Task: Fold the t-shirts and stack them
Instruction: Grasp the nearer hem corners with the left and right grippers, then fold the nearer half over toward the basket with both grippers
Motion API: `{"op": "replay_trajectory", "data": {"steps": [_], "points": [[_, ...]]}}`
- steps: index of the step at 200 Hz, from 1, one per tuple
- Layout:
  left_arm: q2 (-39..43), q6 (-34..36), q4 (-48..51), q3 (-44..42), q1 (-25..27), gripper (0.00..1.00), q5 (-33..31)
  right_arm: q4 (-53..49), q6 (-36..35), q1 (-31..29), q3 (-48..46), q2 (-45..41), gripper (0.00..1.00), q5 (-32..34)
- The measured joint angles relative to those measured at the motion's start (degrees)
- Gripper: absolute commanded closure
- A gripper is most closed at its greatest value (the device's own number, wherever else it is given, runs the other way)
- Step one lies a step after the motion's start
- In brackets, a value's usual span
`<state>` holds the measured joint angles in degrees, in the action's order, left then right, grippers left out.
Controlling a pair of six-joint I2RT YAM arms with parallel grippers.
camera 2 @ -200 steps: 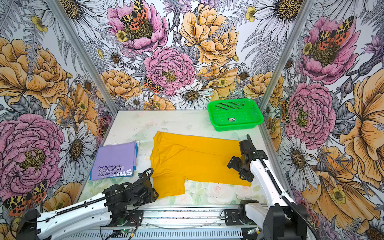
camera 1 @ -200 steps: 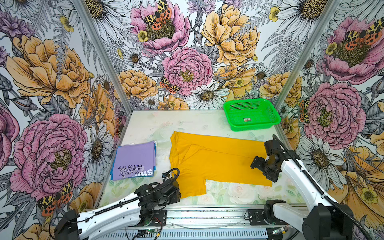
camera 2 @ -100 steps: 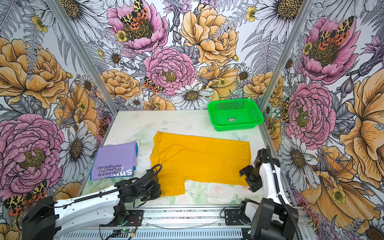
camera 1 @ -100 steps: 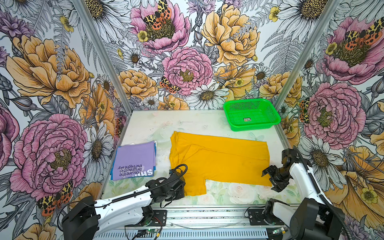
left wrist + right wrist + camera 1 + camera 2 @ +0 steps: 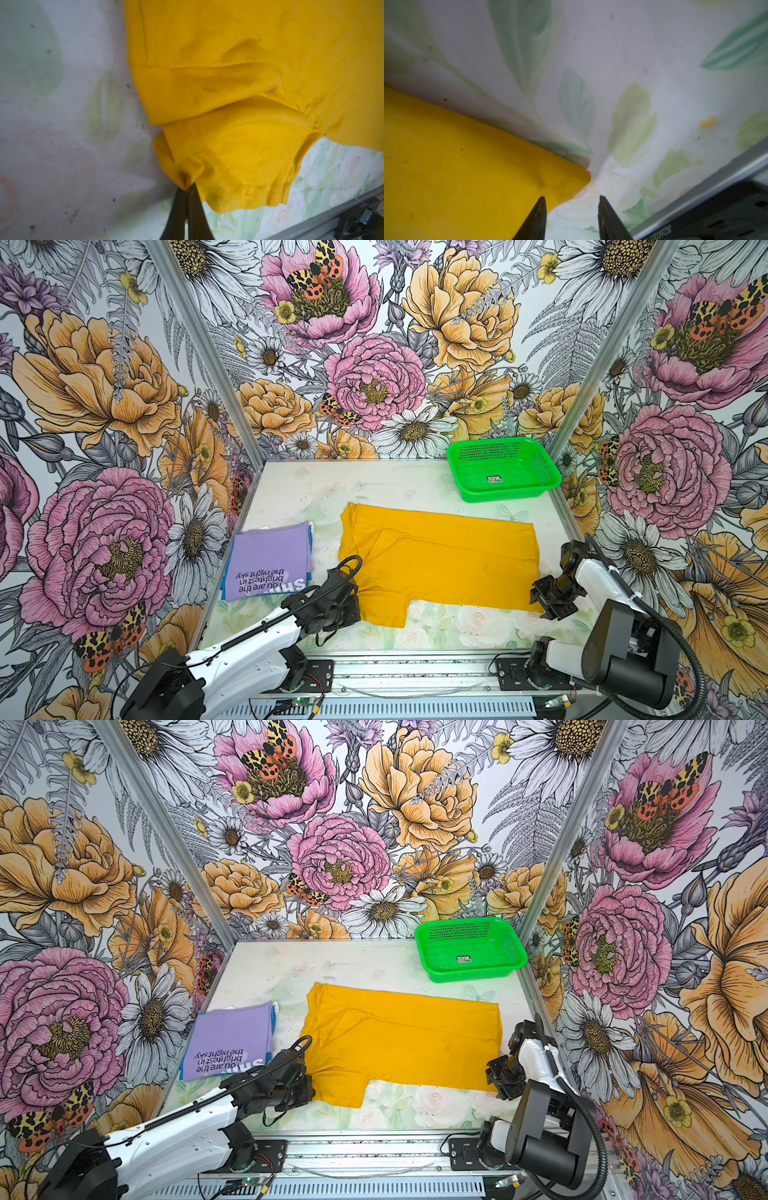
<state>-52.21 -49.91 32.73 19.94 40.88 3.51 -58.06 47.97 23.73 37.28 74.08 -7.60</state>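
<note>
**A:** So, how did each gripper stand?

**B:** The left gripper [image 5: 187, 186] was clenched on the sleeve corner of the yellow t-shirt [image 5: 440, 556], with cloth bunched right at its tips. The right gripper [image 5: 571, 197] had its jaws apart. The hem corner lay just ahead of its tips, one finger over cloth and the other over bare table [image 5: 633, 83], with nothing pinched yet.

**A:** And the shirts?

**B:** The yellow one was spread flat ahead of both grippers and between them. The lavender t-shirt [image 5: 270, 556] lay folded off the left gripper's outer side, apart from it. The green basket [image 5: 507, 491] stood far beyond the right gripper.

**A:** What did the fold want?

**B:** As I judged it, the right jaws needed every layer of that corner before any lift. Then both arms should have risen evenly and carried the near edge away from themselves, keeping the cloth taut so no wrinkle set.
</note>
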Motion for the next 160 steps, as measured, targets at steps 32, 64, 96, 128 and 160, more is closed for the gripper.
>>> {"op": "replay_trajectory", "data": {"steps": [32, 64, 96, 128, 160], "points": [[-0.09, 1.11, 0.02, 0.24, -1.05, 1.0, 1.05, 2.91, 0.37, -0.02, 0.07, 3.61, 0.8, -0.17], [-1.2, 2.21, 0.02, 2.01, -1.05, 1.0, 1.53, 4.37, 0.87, -0.02, 0.0, 3.67, 0.92, -1.7], [-1.95, 3.04, 0.09, 4.02, -1.05, 1.0, 2.67, 5.18, 0.63, -0.02, -1.11, 1.7, 1.0, -2.32], [0.5, 3.06, 0.68, 6.27, -0.98, 1.0, 3.61, 5.7, 0.66, 0.0, -3.43, -4.63, 1.0, -3.13], [2.62, 3.5, 2.4, 9.03, -1.01, 1.0, 3.87, 5.18, 0.22, 0.0, -3.32, -7.37, 1.0, -4.52]]}}
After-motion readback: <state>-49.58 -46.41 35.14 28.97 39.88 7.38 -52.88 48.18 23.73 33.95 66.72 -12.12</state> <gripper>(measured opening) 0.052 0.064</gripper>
